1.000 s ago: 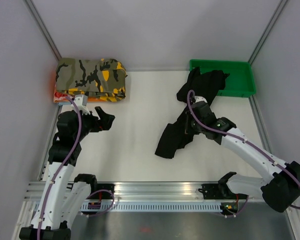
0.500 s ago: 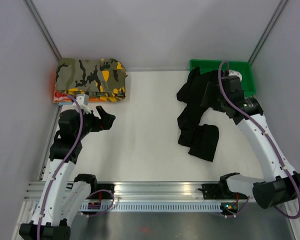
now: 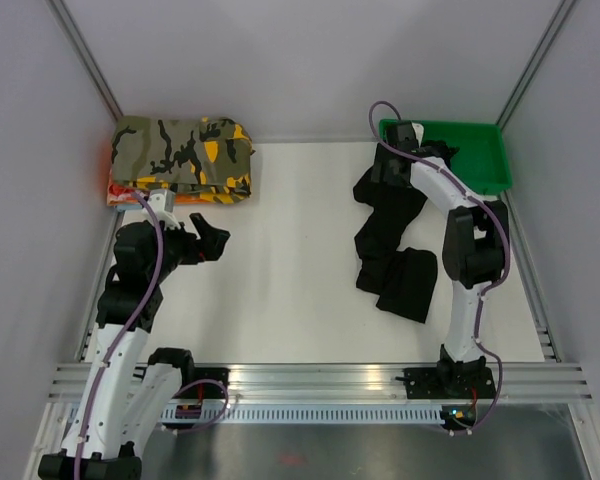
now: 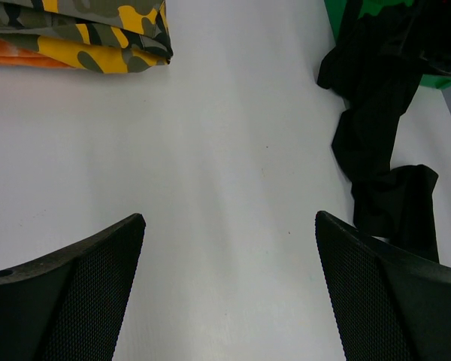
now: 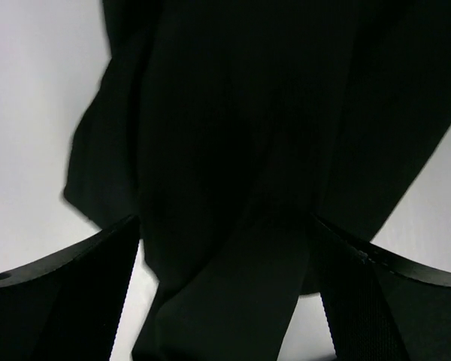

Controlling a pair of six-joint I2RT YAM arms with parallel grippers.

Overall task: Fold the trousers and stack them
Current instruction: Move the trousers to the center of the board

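On the white table (image 3: pixel 290 260) we list, near to far: left gripper (image 3: pixel 216 236), fingers spread, holding nothing; black trousers (image 3: pixel 385 240) crumpled at right, upper end draped over the green tray (image 3: pixel 477 150); right gripper (image 5: pixel 225 226) spread wide above them; folded camouflage garment (image 3: pixel 185 150) far left.

Overhead, the right gripper (image 3: pixel 390 165) melts into the trousers (image 3: pixel 395 255): black on black, and where its fingers end is impossible to pick out. The trousers' upper end runs under that arm into the green tray (image 3: pixel 480 150), and how much lies inside is hidden. On the right wrist camera dark cloth fills most of the frame, folds barely readable, cut off at top and bottom; whether the fingers (image 5: pixel 60 301) touch it can't be told. On the left wrist camera the camouflage garment (image 4: pixel 83 30) is chopped by the top edge, with the orange layer (image 4: pixel 22 56) beneath it just a sliver. The left gripper (image 4: pixel 229 216) shows only its finger ends.
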